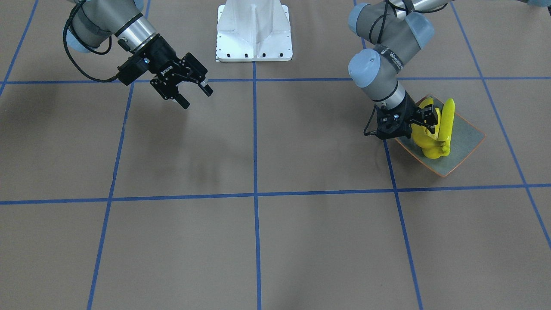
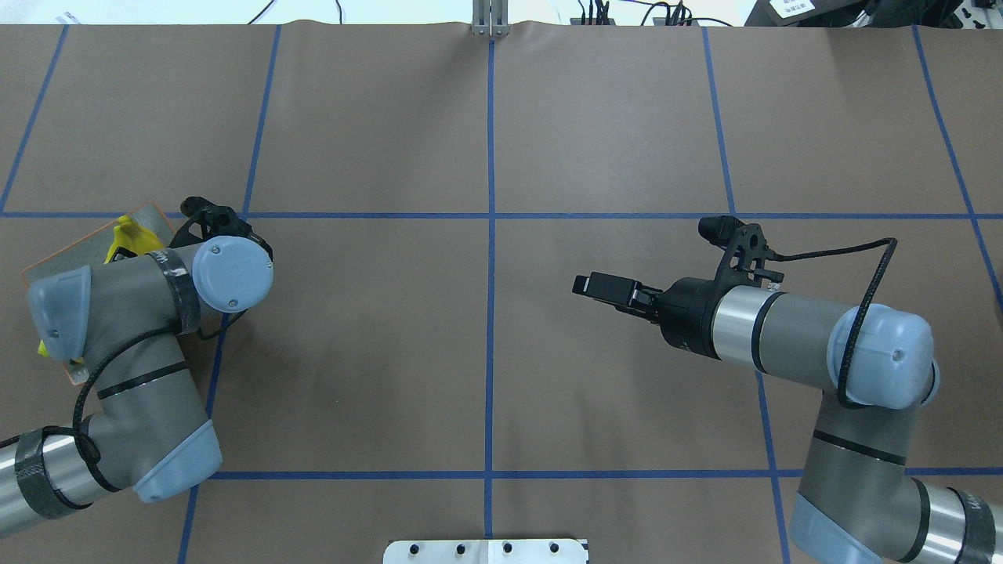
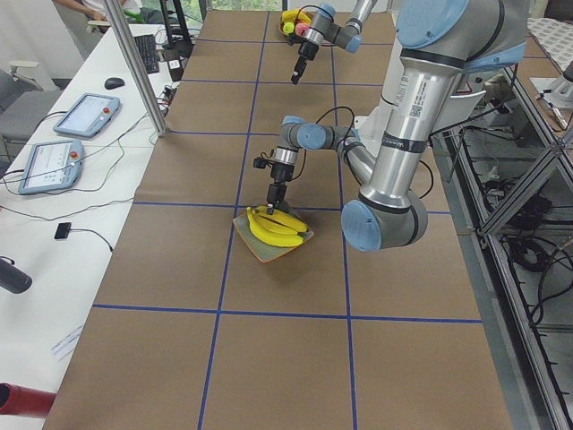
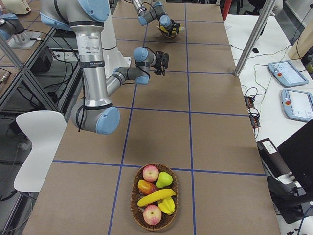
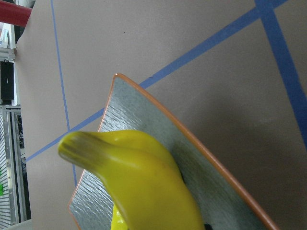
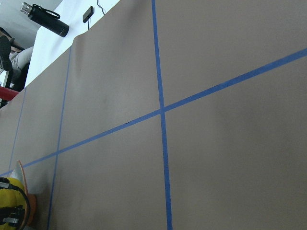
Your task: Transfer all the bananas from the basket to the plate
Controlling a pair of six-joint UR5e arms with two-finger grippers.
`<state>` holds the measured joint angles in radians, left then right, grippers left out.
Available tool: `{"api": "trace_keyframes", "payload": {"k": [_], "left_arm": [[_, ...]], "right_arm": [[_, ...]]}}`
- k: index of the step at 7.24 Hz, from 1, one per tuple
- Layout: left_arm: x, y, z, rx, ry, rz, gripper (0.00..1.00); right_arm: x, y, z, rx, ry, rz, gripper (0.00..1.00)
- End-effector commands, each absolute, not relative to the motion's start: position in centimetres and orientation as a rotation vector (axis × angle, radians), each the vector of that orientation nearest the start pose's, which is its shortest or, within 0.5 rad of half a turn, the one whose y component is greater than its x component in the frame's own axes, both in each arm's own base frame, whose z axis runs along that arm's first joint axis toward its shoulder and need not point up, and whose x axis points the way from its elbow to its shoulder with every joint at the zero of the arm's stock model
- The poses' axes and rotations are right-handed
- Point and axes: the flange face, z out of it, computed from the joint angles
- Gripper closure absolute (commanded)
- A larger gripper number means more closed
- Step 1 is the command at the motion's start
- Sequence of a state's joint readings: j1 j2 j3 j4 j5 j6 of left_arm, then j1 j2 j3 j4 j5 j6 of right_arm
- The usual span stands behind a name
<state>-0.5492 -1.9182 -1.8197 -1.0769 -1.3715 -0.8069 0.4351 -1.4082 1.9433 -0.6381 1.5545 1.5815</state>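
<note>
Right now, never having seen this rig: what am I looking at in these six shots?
Two robot arms stand at a papered table taped into blue squares. Two cameras look down on it, one facing the robot and one from behind it. Two more look along the table from its ends, and one rides on each wrist. The left pincer is down at a plate with yellow bananas on it; whether it grips one I cannot tell. The right pincer hangs open and empty. At the table's other end, a basket holds fruit, including another banana.
</note>
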Motion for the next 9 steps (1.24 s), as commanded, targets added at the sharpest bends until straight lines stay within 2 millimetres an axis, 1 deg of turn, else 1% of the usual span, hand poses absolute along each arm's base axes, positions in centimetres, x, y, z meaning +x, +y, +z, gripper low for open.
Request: {"api": "trace_keyframes", "payload": {"k": [1, 2, 3, 4, 5, 6, 7, 8, 9], "left_arm": [[41.4, -43.3, 42.4, 0.228, -0.031, 0.202, 0.0], [41.0, -43.6, 41.3, 0.25, -0.001, 0.191, 0.0], [40.4, -44.5, 39.6, 0.283, 0.043, 0.223, 0.0], [40.4, -45.6, 36.9, 0.311, 0.092, 0.215, 0.0], [40.2, -45.6, 35.4, 0.286, 0.154, 0.216, 0.0], [39.3, -45.0, 33.3, 0.3, 0.199, 0.212, 0.0], [39.0, -44.1, 31.7, 0.288, 0.264, 0.208, 0.0], [39.2, -43.4, 29.5, 0.257, 0.356, 0.192, 0.0], [39.4, -42.8, 28.1, 0.231, 0.42, 0.148, 0.0]], "right_arm": [[-41.2, -33.9, 29.4, 0.323, -1.442, 0.373, 0.0], [-41.2, -33.9, 29.4, 0.323, -1.442, 0.373, 0.0], [-41.2, -33.9, 29.3, 0.323, -1.443, 0.373, 0.0], [-41.2, -33.9, 29.2, 0.323, -1.445, 0.372, 0.0], [-41.1, -33.9, 29.3, 0.324, -1.443, 0.374, 0.0], [-41.0, -33.9, 29.2, 0.325, -1.446, 0.373, 0.0], [-40.7, -33.9, 29.2, 0.327, -1.446, 0.374, 0.0], [-40.1, -34.0, 29.4, 0.315, -1.443, 0.364, 0.0], [-38.9, -34.3, 31.6, 0.309, -1.4, 0.365, 0.0]]}}
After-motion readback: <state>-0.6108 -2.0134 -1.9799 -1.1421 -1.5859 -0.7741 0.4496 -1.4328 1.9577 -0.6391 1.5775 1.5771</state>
